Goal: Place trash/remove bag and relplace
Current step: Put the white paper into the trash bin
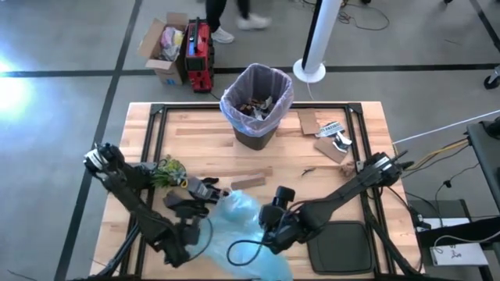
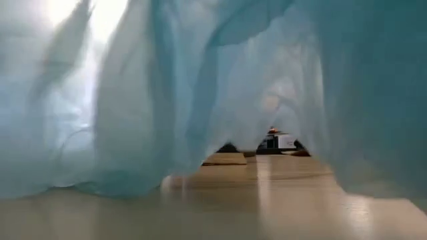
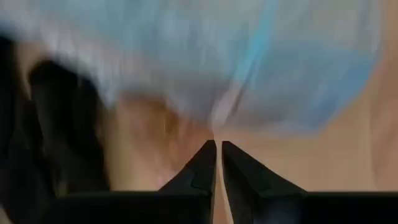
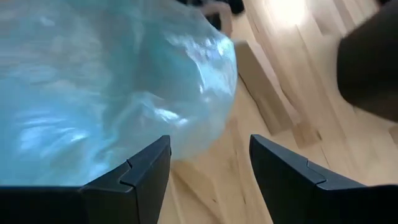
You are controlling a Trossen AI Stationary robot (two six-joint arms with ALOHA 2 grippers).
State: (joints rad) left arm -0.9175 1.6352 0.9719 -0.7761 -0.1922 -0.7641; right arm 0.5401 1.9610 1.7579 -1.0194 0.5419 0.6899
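A dark bin [image 1: 256, 134] stands at the table's far middle, lined with the pale pink-lavender bag [image 1: 234, 97] folded over its rim; scraps of trash [image 1: 256, 104] lie inside. A light blue plastic bag [image 1: 242, 226] lies crumpled near the table's front edge and fills the low view [image 2: 133, 100]. My left gripper [image 1: 212, 204] is at its left side, shut on nothing. My right gripper [image 1: 269, 212] is open at the bag's right side [image 4: 208, 146], touching nothing that shows. My left gripper has none of the light blue bag [image 3: 214, 127] between its two fingertips. The plastic ends short of the fingertips and spreads out beyond them. The bag lies on the table.
A brown cardboard strip [image 1: 248, 183] lies just beyond the blue bag, and also shows in the right wrist view [image 4: 261, 81]. Brown cardboard [image 1: 311, 122], a white wrapper [image 1: 334, 130] and another brown scrap [image 1: 332, 150] lie at the far right. A green-yellow thing [image 1: 168, 168] is left, a black pad [image 1: 340, 246] front right.
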